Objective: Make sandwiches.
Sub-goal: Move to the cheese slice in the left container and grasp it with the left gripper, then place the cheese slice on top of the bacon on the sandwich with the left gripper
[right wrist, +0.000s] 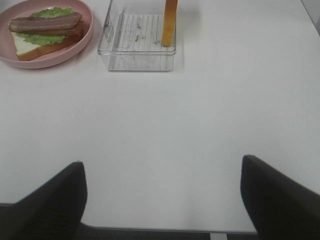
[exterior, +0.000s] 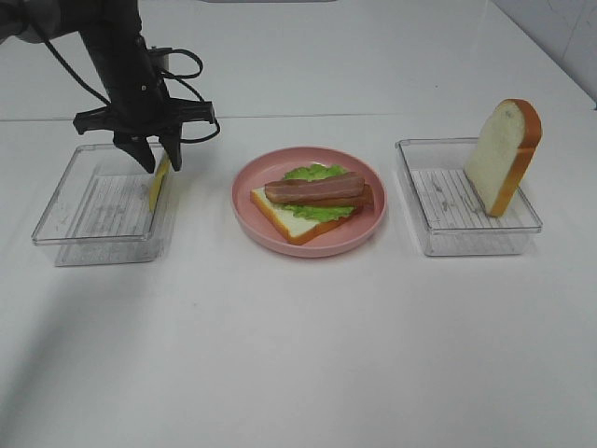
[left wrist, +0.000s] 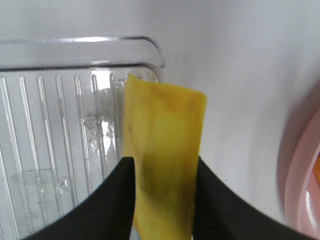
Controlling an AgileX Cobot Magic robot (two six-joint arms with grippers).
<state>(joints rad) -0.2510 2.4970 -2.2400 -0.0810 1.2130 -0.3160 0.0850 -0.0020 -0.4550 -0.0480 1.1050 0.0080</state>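
Note:
A part-built sandwich (exterior: 312, 201) lies on the pink plate (exterior: 373, 213): one bread slice, green lettuce and brown bacon strips on top. It also shows in the right wrist view (right wrist: 45, 31). My left gripper (exterior: 159, 161) is shut on a yellow cheese slice (left wrist: 162, 150), held upright over the right edge of the left clear tray (exterior: 65, 219). A second bread slice (exterior: 504, 154) leans upright in the right clear tray (exterior: 466, 233). My right gripper (right wrist: 162, 200) is open and empty, well above the table, out of the exterior view.
The plate stands mid-table between the two clear trays. The left tray (left wrist: 50, 150) holds nothing else that I can see. The white table (exterior: 298, 355) stretches toward the front. Black cables (exterior: 182, 65) hang off the left arm.

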